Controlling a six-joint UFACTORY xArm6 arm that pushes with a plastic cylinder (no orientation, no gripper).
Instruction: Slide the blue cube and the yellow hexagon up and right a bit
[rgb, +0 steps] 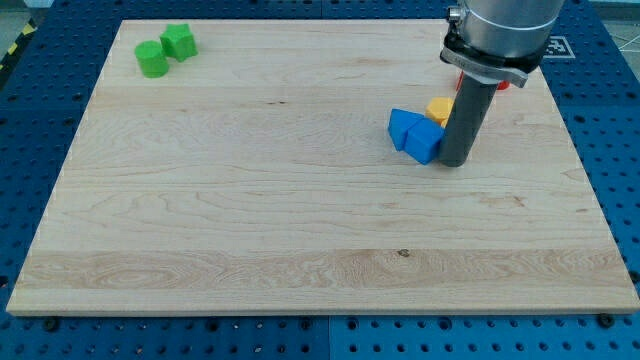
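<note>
- Two green blocks (165, 51) sit together at the far left of the surface (250, 220), well away from the job.
- The blue cube (424, 142) sits right of the middle, touching another blue block (403, 127) on its left.
- The yellow hexagon (438, 108) is just behind the cube, partly hidden.
- My tip (456, 163) touches the cube's right side, maybe to steer it.
- There is no end effector that opens or shuts, only the rod.
- Something red (500, 82) peeks out behind the arm.
</note>
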